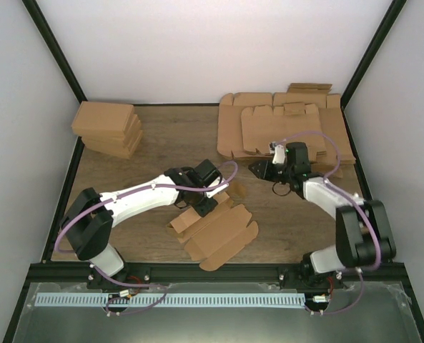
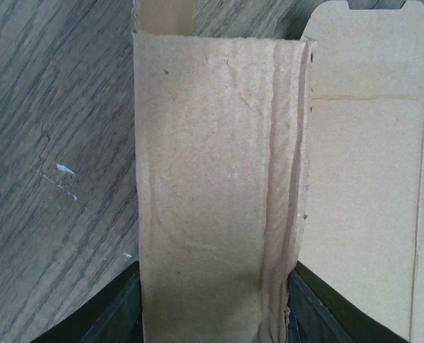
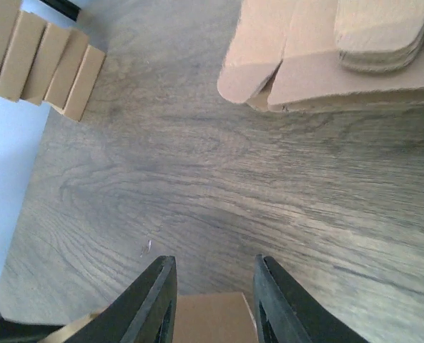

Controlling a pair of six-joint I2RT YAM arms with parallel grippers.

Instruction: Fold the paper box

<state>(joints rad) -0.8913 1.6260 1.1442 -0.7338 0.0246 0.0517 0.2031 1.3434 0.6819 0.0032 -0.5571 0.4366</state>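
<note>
The paper box (image 1: 215, 232) lies partly folded near the table's front middle, its long flaps spread flat. My left gripper (image 1: 202, 204) is at the box's far left side, shut on an upright wall panel (image 2: 212, 179). That panel fills the gap between the dark fingers (image 2: 115, 314), and a flat flap (image 2: 362, 179) lies to its right. My right gripper (image 1: 257, 170) hovers to the box's upper right, apart from it. Its fingers (image 3: 158, 300) stand open around the gap (image 3: 212, 261), with nothing between the tips. A brown cardboard edge (image 3: 212, 318) shows low behind them.
A stack of folded brown boxes (image 1: 108, 128) (image 3: 43, 61) stands at the back left. Several overlapping flat cardboard sheets (image 1: 290, 128) (image 3: 326, 57) lie at the back right, close behind the right arm. Enclosure walls bound the wooden table (image 1: 169, 143) on three sides.
</note>
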